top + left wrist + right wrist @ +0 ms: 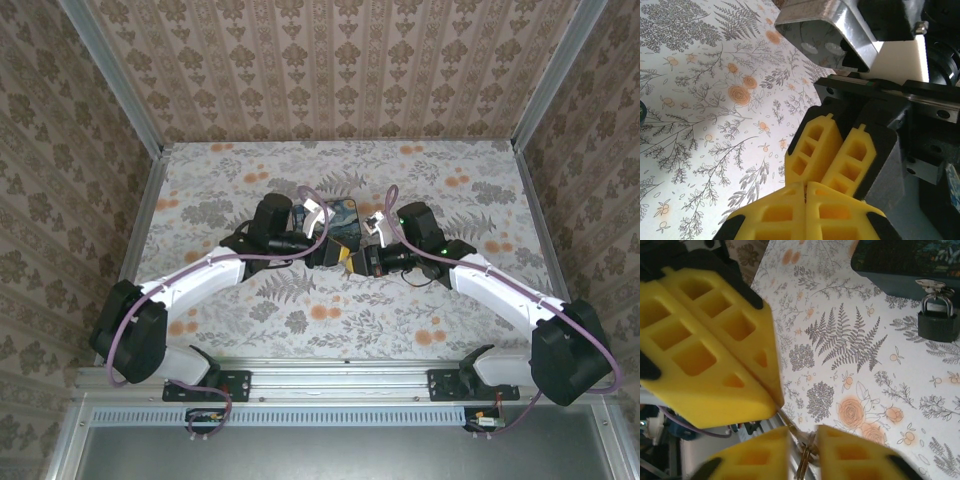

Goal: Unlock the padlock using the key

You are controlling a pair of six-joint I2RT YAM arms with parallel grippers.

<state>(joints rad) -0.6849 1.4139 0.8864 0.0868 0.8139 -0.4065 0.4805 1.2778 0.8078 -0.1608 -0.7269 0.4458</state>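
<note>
While the left gripper (774,401) is clenched on the top of the key (801,466), its lower part hangs between the parted, released fingers of the right gripper (804,435).

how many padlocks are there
1: a dark padlock just in front of the painted box, in the right wrist view. Others could be hidden under the arms.

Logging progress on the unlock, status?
Left claw shut on the key. Right claw part open around it. Padlock beside the box, shackle closed. Bare table between.
</note>
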